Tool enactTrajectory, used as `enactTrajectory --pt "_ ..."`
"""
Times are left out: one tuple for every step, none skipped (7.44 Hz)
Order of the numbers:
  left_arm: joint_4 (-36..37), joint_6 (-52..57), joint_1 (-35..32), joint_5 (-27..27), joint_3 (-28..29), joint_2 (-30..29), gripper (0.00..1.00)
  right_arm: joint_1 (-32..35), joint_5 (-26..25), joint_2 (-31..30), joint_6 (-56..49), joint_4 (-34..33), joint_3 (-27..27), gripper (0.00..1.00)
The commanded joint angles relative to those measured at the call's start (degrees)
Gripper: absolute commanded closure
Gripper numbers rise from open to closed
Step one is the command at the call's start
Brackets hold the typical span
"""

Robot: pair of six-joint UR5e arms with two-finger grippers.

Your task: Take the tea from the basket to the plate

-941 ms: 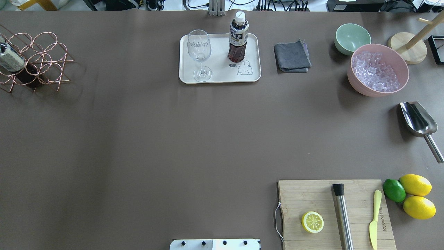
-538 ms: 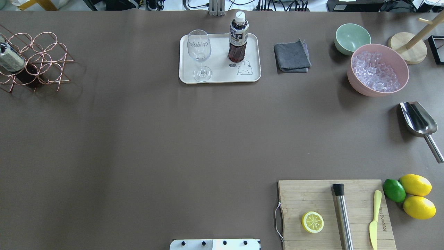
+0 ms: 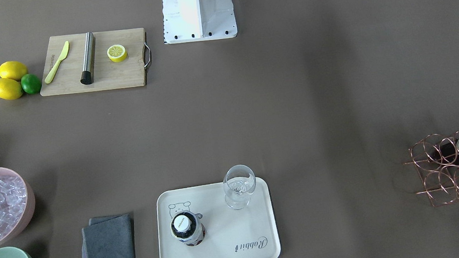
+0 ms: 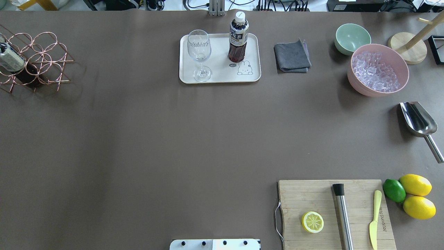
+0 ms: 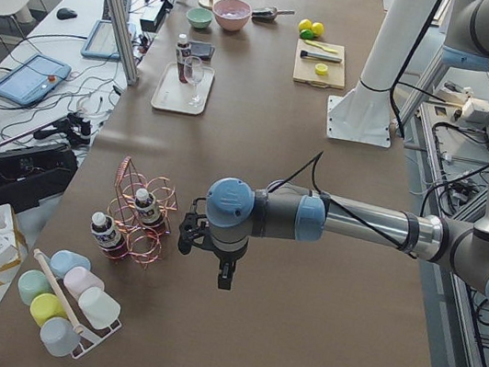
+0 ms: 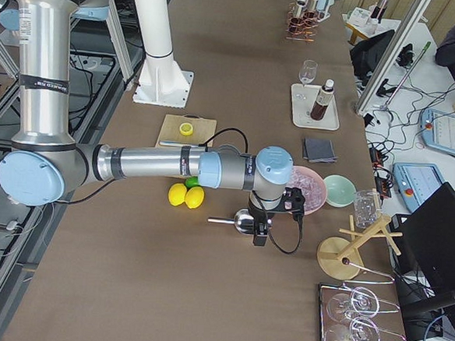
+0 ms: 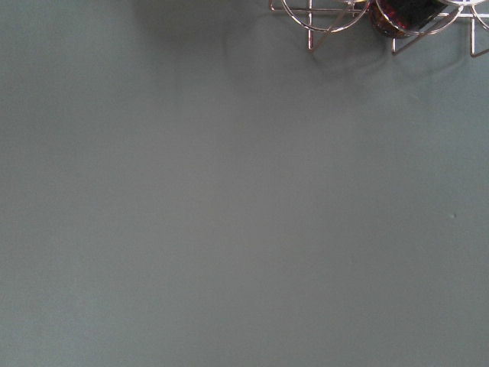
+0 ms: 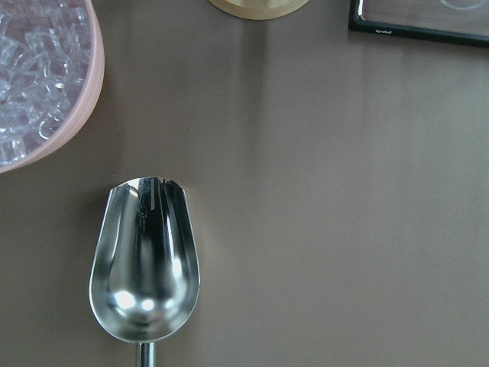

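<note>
One tea bottle (image 4: 238, 36) stands upright on the cream plate (image 4: 222, 75), beside a wine glass (image 4: 199, 52); it also shows in the front-facing view (image 3: 187, 229). The copper basket (image 4: 41, 62) sits at the table's far left and holds another bottle (image 4: 10, 57); the exterior left view shows two bottles (image 5: 146, 208) in it. My left gripper (image 5: 222, 278) hangs over bare table near the basket. My right gripper (image 6: 260, 234) hangs over the steel scoop (image 8: 145, 260). I cannot tell whether either is open or shut. Neither holds anything I can see.
A grey cloth (image 4: 292, 55), a green bowl (image 4: 352, 38) and a pink bowl of ice (image 4: 378, 69) lie right of the plate. A cutting board (image 4: 312, 194) with a lemon half, a steel muddler and a knife sits at the front right, with lemons and a lime beside it.
</note>
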Motion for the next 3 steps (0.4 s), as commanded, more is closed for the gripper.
enactTrajectory --pt "0.18 0.59 -0.12 0.05 0.11 0.02 0.02 0.0 0.03 -0.03 0.15 0.01 0.14 0.0" --pt "0.18 0.59 -0.2 0.05 0.2 0.02 0.02 0.0 0.03 0.05 0.15 0.01 0.05 0.0" --pt "0.18 0.59 -0.29 0.05 0.37 0.02 0.02 0.0 0.03 0.06 0.15 0.01 0.14 0.0"
